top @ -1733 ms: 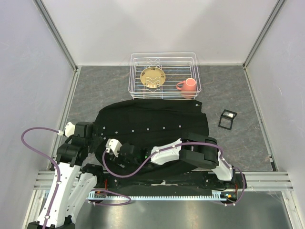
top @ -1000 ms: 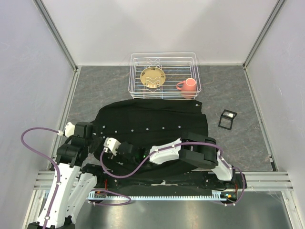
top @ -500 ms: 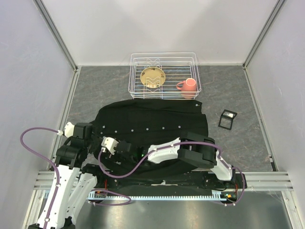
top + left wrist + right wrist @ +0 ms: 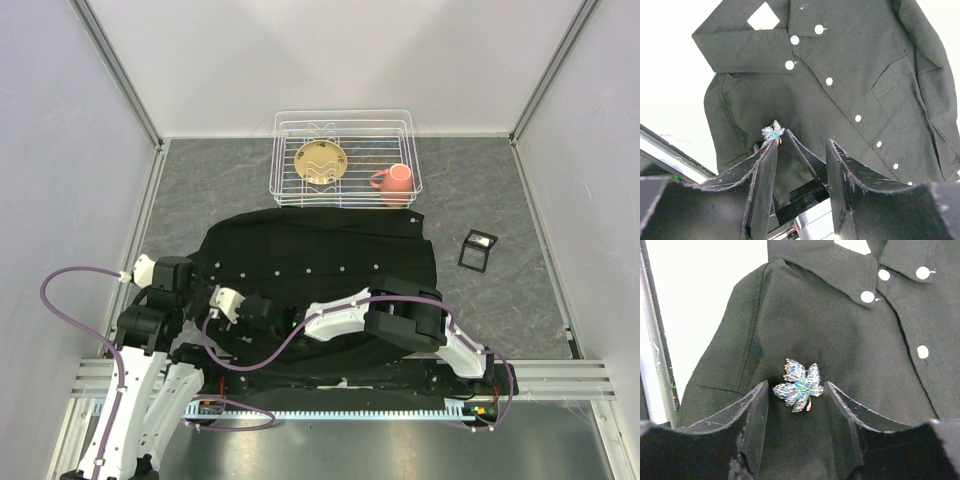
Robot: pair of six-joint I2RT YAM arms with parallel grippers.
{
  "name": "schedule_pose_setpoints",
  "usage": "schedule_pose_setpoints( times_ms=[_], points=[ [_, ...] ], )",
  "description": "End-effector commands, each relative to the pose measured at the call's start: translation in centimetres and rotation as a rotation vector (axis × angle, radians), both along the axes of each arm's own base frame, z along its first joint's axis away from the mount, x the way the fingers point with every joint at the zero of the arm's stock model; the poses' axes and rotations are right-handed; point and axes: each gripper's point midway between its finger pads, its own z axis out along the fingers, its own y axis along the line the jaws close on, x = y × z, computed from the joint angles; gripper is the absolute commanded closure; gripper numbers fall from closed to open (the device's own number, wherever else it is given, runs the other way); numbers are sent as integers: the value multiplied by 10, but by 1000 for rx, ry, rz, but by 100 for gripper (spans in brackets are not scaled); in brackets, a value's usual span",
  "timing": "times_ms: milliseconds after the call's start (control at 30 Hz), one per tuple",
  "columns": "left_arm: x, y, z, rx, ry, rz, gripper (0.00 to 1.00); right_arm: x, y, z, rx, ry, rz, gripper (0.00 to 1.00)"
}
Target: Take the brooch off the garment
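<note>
The garment [image 4: 320, 260], a black shirt with white buttons, lies flat in the middle of the table. The brooch [image 4: 799, 385] is a small blue-gold leaf pinned near the collar end; it also shows in the left wrist view [image 4: 773, 132]. My right gripper [image 4: 796, 390] is open, with one finger on each side of the brooch and low on the cloth. In the top view it reaches left across the shirt [image 4: 222, 300]. My left gripper [image 4: 801, 150] is open and empty, hovering just behind the brooch at the shirt's left edge.
A white wire rack [image 4: 345, 125] at the back holds a golden dish [image 4: 321, 162] and a pink mug [image 4: 395, 180]. A small black frame [image 4: 478, 248] lies right of the shirt. A white tag [image 4: 763, 16] sits inside the collar. Walls enclose three sides.
My right gripper has slid leftwards over the shirt towards its collar end. The left arm has hardly moved.
</note>
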Motion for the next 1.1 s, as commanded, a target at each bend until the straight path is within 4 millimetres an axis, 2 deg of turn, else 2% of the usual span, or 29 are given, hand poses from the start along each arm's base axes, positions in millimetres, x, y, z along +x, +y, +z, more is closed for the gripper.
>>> schedule_pose_setpoints(
  times_ms=[0,133,267,433,467,533,633,700,733,867,1067],
  points=[
    [8,2,15,13,-52,-3,49,6,3,5,44,22,-28,48],
    [8,3,12,15,-49,2,52,7,-2,15,108,90,-68,55],
    [8,0,7,-1,-36,8,55,13,-8,15,160,173,-124,56],
    [11,-5,-2,-24,-3,-1,57,10,-11,14,227,279,-155,59],
    [12,-7,-3,-32,3,1,57,10,-11,14,242,308,-170,65],
    [13,-12,-10,-52,33,-7,57,9,-12,13,261,337,-165,69],
    [16,-20,-22,-86,75,-20,58,9,-14,14,297,392,-157,68],
    [17,-22,-28,-99,96,-14,62,9,-15,16,313,419,-159,63],
    [16,-22,-34,-95,123,-11,66,9,-17,17,317,427,-159,63],
    [18,-15,-43,-78,147,37,70,12,-26,15,320,447,-188,60],
    [18,-16,-63,-90,163,52,72,17,-32,12,330,473,-213,62]
  ],
)
